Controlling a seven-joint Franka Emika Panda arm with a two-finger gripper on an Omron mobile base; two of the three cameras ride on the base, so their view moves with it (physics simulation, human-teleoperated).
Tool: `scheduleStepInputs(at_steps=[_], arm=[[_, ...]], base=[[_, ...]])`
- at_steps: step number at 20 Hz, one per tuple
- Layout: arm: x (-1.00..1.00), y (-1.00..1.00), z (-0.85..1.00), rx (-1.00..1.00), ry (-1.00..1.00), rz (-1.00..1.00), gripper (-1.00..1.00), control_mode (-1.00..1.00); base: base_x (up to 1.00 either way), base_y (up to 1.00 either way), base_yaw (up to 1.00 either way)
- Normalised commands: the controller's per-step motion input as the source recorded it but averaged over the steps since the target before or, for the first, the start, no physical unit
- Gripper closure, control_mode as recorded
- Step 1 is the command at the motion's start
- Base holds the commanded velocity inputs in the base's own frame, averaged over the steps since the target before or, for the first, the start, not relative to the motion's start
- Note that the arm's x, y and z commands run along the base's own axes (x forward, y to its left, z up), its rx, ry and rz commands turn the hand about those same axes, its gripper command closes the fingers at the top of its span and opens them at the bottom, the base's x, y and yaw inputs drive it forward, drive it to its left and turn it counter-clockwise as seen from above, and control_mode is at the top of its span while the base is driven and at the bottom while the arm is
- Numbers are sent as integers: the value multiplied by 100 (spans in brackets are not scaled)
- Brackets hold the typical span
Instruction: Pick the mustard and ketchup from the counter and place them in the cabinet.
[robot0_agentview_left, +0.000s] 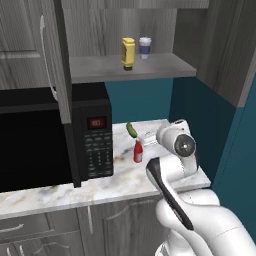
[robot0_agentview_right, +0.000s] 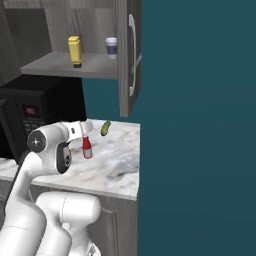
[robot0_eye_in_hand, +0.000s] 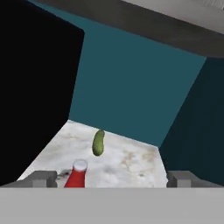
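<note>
While the mustard (robot0_agentview_left: 128, 53) is already standing upright on the cabinet (robot0_agentview_left: 150, 70) shelf, just beside a white-and-blue paper cup (robot0_agentview_left: 145, 47), the ketchup (robot0_agentview_left: 138, 151) is waiting on the surface (robot0_agentview_left: 60, 192), so I judge that half of the task is done. The claw (robot0_eye_in_hand: 111, 177) is standing wide open and is holding nothing; in the hand view its two fingertips are rising at the left and at the right, and the red bottle with its white cap is sitting between them, nearer to the left one. It seems that the claw is coming at the bottle from the side and at the height of its neck, probably because the bottle is slim and upright, and a side grip is keeping it vertical for the lift to the shelf. Whether a finger is touching the bottle I cannot tell.

A small green pickle (robot0_agentview_left: 132, 130) is lying behind the ketchup, near it but apart, so it is probably not disturbing the grip. The surface is white marble with brownish veins, sitting on grey wood-grain drawers (robot0_agentview_left: 50, 227). A black microwave (robot0_agentview_left: 45, 140) is occupying its left part, under the cabinet. The cabinet door (robot0_agentview_right: 129, 55) is standing open, so the way to the shelf is free. The wall behind is dark teal.
</note>
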Motion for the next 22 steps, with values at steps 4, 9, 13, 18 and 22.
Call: scheduleStepInputs(at_steps=[4, 9, 13, 18, 22], arm=[[0, -11, -71, -4, 10, 1, -100, -100], [12, -14, -67, -1, 19, 2, -100, -100], [18, -8, -83, 0, 22, 3, -100, -100], [8, 0, -44, 0, 11, 1, -100, -100], [1, 0, -27, 6, 3, 0, -100, -100]], base=[[0, 0, 0], [0, 0, 0], [0, 0, 0], [0, 0, 0], [0, 0, 0]])
